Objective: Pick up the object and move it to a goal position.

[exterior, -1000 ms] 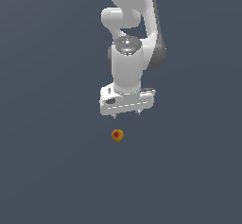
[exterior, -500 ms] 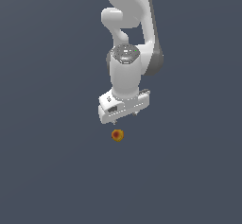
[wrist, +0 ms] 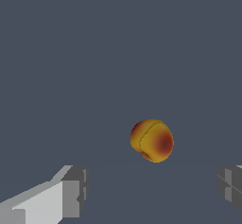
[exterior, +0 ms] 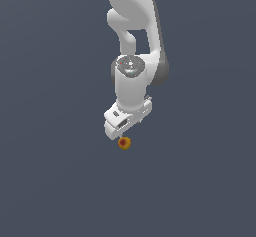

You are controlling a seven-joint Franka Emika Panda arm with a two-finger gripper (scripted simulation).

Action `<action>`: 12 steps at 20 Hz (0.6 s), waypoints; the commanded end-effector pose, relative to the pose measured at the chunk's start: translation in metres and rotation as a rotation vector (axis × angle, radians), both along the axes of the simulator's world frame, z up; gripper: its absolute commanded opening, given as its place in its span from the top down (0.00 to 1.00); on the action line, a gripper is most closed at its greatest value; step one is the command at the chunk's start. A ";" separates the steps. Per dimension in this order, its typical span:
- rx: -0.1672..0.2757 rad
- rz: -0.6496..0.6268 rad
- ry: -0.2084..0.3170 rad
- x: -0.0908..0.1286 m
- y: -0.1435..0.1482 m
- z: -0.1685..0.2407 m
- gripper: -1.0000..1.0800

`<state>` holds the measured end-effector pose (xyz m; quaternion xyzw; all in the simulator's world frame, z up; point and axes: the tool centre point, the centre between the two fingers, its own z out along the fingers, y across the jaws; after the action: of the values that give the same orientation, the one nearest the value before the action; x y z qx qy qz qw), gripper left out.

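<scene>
The gripper is hovering with jaws spread wide and empty; the orange-red peach is lying on the grey floor, just ahead of the gap between the fingers.

No text, label, brand, number or sign can be read in either view.
</scene>
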<state>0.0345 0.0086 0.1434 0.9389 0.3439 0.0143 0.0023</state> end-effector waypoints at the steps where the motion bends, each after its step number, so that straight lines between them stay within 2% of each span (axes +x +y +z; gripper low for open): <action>1: -0.004 0.070 0.003 0.001 -0.002 -0.005 0.04; 12: -0.015 0.369 0.014 0.007 -0.010 -0.025 0.04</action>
<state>0.0403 -0.0005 0.1210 0.8705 0.4921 0.0064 0.0043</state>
